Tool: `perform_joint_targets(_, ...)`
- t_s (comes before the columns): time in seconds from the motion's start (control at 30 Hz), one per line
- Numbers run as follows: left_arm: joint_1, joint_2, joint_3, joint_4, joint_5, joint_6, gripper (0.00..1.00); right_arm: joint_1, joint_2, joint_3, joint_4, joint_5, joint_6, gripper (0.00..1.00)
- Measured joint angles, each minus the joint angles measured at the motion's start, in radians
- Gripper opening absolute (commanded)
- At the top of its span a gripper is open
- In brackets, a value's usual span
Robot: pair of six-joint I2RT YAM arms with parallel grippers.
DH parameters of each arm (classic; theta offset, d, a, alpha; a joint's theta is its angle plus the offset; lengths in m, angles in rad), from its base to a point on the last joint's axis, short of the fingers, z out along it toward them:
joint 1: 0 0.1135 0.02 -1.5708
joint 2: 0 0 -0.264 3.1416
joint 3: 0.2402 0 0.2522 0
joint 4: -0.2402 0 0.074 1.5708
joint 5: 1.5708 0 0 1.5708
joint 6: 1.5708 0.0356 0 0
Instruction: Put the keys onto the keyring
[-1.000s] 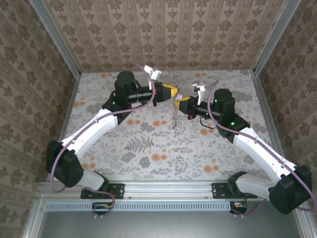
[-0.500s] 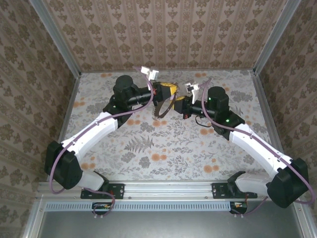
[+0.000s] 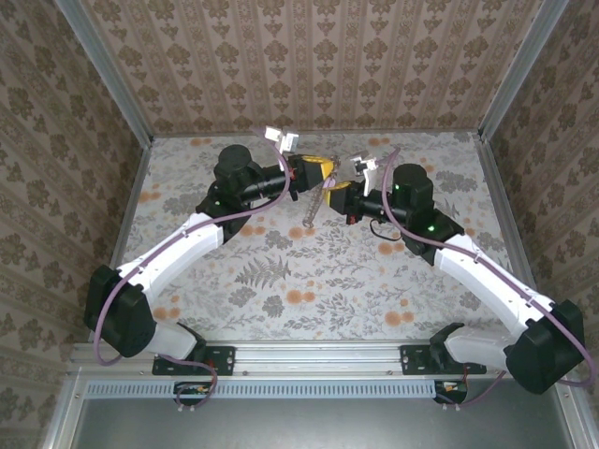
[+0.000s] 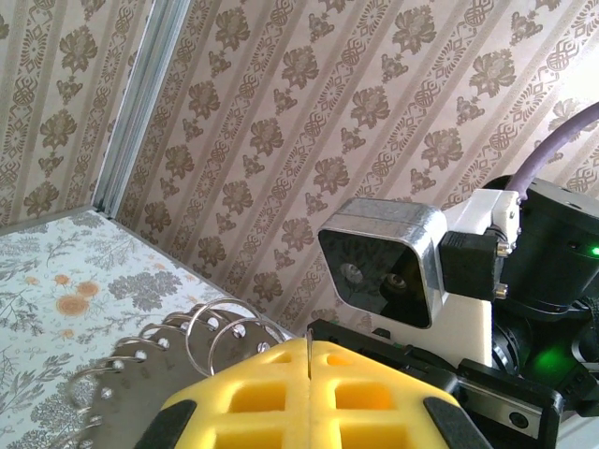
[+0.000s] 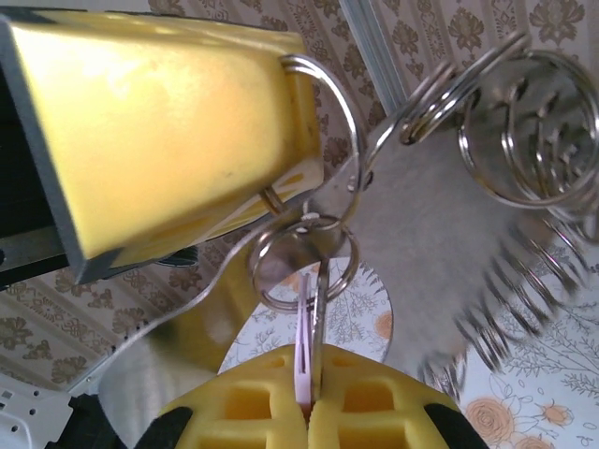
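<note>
Two arms: both reach in over the flower-printed table [image 3: 309,281] and meet near its far side, grippers tip to tip, raised off the surface.
Left gripper [image 4: 307,360]: yellow, square-cut fingers pressed together, with a thin sliver of metal standing up from the seam. In the right wrist view a wide wire loop comes out from between these fingers, so it is pinching the keyring.
Keyring [image 5: 426,103]: a floppy flat grey strip with silvery wire rings along its edge, one end clamped in the left gripper. The rest fans out to the side, blurred. From above it hangs as a thin strand below the two grippers, and whether its low end touches the table cannot be told.
Right gripper [image 5: 307,398]: yellow fingers closed on the key.
Key [image 5: 303,351]: small, with a purple-pink head and a pale metal blade, seen edge-on. It stands upright out of the right gripper's seam, just below the left gripper's finger.
Small split ring [image 5: 260,271]: a round steel ring at the top of the key, touching it and linked to the wide loop held by the left gripper. Whether the key is threaded through it cannot be told.
Right wrist camera [image 4: 379,276]: a silver-edged black box just beyond the left gripper's fingertips.
Walls [image 3: 309,65]: brown damask wallpaper on three sides.
</note>
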Motion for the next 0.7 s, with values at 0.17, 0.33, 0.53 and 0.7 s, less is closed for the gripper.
perform_joint_targets(0.17, -0.006, 0.000, 0.000, 0.008, -0.004, 0.000, 0.00, 0.005, -0.028, -0.001, -0.025, 0.011, -0.007, 0.00)
perform_joint_targets(0.33, -0.008, 0.000, 0.000, 0.015, -0.002, -0.003, 0.00, -0.001, -0.056, -0.001, -0.050, 0.017, -0.019, 0.00)
perform_joint_targets(0.53, -0.008, 0.000, -0.001, 0.006, 0.005, -0.002, 0.00, -0.022, -0.066, 0.001, -0.078, 0.018, -0.037, 0.00)
perform_joint_targets(0.7, -0.008, 0.000, -0.001, -0.022, 0.006, 0.006, 0.00, -0.034, -0.066, 0.037, -0.149, 0.017, -0.074, 0.00)
